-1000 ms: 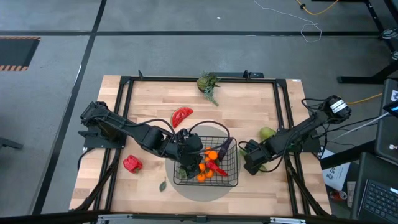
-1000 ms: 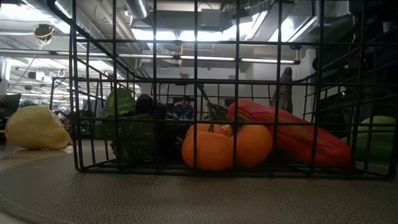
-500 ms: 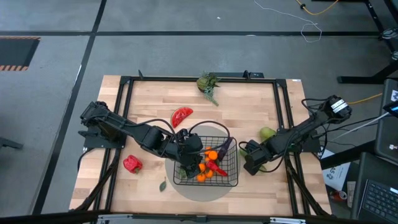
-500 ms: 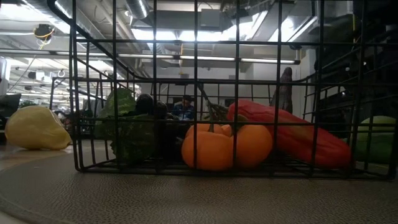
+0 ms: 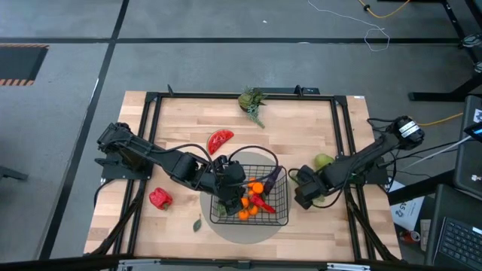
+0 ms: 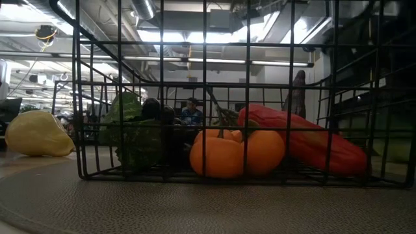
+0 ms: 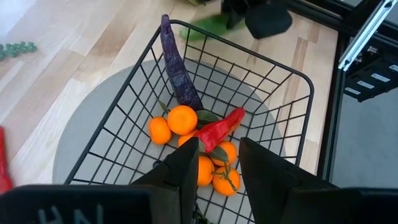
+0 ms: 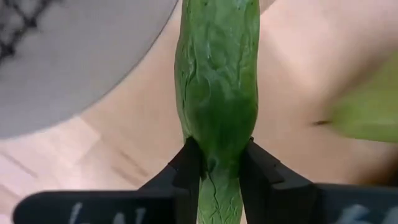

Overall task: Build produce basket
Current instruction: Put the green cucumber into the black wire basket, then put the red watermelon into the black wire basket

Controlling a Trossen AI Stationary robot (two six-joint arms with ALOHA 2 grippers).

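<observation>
The black wire basket (image 5: 252, 194) stands on a grey round mat and holds oranges (image 7: 183, 119), a red chili (image 7: 217, 129), a purple eggplant (image 7: 177, 71) and a dark green leafy piece (image 6: 133, 133). My left gripper (image 7: 217, 168) hovers open over the basket's inside. My right gripper (image 8: 217, 163), just right of the basket (image 5: 301, 192), is shut on the green cucumber (image 8: 217, 81). On the table lie a green pear (image 5: 324, 160), a red pepper (image 5: 159, 198) and a watermelon slice (image 5: 220, 139). A yellow fruit (image 6: 39, 133) lies left of the basket. My right gripper pinches the cucumber between its two fingers near one end (image 8: 217, 146). The cucumber runs along the fingers and sticks out ahead of them, toward the mat's edge. Whether it is clear of the table, I cannot tell.
A green leafy sprig (image 5: 252, 102) lies near the table's far edge, and a small leaf (image 5: 197, 223) sits near the mat's left rim. A black frame (image 5: 151, 135) borders the wooden table. Bare wood lies between the basket and the far edge.
My right gripper, open before, has shut on the cucumber and risen a little. My left gripper has stayed over the basket.
</observation>
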